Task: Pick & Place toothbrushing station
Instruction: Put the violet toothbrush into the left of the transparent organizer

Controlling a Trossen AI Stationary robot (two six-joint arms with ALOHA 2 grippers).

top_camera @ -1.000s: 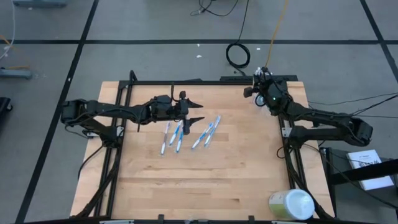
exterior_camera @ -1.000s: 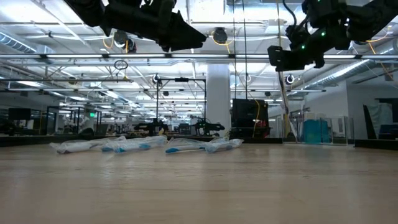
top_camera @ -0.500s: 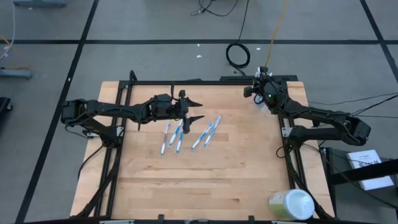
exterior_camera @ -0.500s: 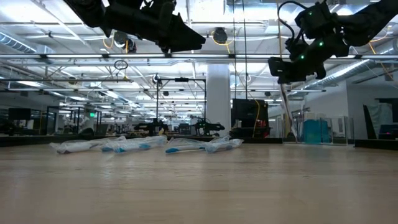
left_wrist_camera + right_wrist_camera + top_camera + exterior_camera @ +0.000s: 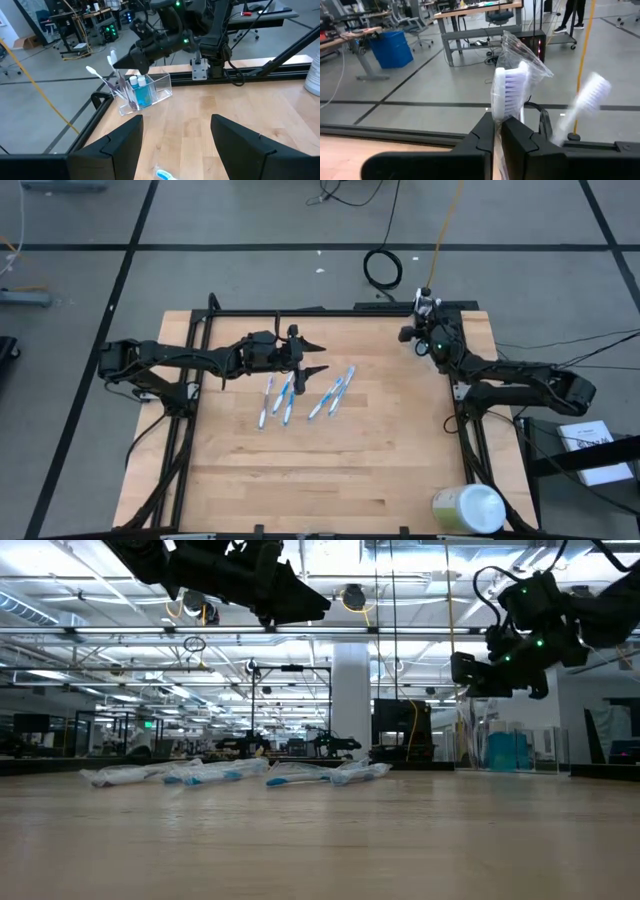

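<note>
Several wrapped toothbrushes lie flat on the wooden table near its middle. My left gripper hangs open above them, its fingers apart with nothing between them. At the far right corner stands a clear holder with toothbrushes and white-capped teal bottles upright in it. My right gripper hovers just over this holder, shut on a wrapped toothbrush with purple-white bristles. My right gripper pinches the wrapped toothbrush between its two fingers just below the bristle head. The head and its clear wrapper stick out past the fingertips. The fingers hide the handle, so I cannot tell whether its lower end reaches the holder.
A large pale green-and-white round container stands at the table's near right corner. A black frame rail runs along the far edge, close to the holder. Bare wood spans the near half of the table.
My right gripper has sunk down toward the clear holder, rolling about its own pointing line as it went. It has stayed shut on the wrapped toothbrush.
</note>
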